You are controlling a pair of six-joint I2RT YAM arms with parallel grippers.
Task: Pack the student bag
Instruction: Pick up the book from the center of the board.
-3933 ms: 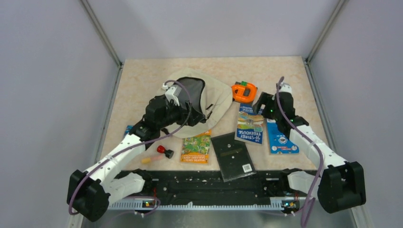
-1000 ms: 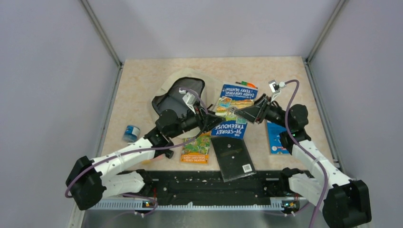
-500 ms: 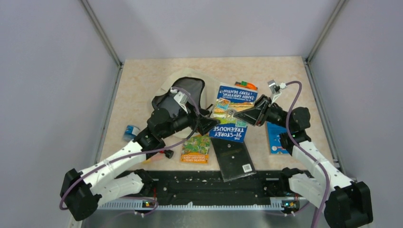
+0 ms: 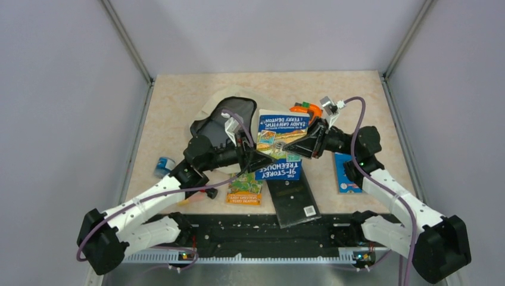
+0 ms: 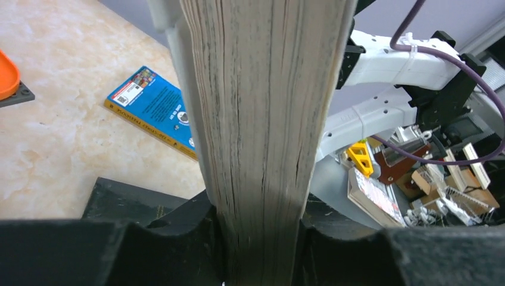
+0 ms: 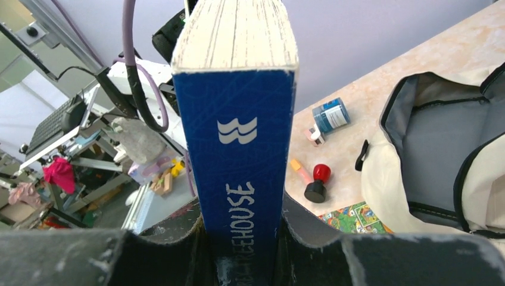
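The student bag (image 4: 215, 121) lies open at mid-table, cream outside with a dark grey lining; it also fills the right of the right wrist view (image 6: 438, 149). A thick blue "Treehouse" book (image 4: 278, 145) hangs tilted just right of the bag's mouth, carried by both arms. My left gripper (image 4: 255, 158) is shut on its lower left corner, and the page edges (image 5: 262, 119) fill the space between its jaws (image 5: 260, 238). From the right, my right gripper (image 4: 299, 143) is shut on the blue spine (image 6: 238, 167), which sits tight between both pads (image 6: 241, 238).
On the table near the front are a green picture book (image 4: 245, 188), a black notebook (image 4: 295, 199) and another blue book (image 4: 345, 173). An orange item (image 4: 306, 109) sits behind the held book. A small jar (image 4: 164, 165) and a red stamp (image 6: 315, 182) lie left of the bag.
The held book has moved left toward the bag's mouth and stands more upright. My left gripper closed on the book. The right arm followed leftward.
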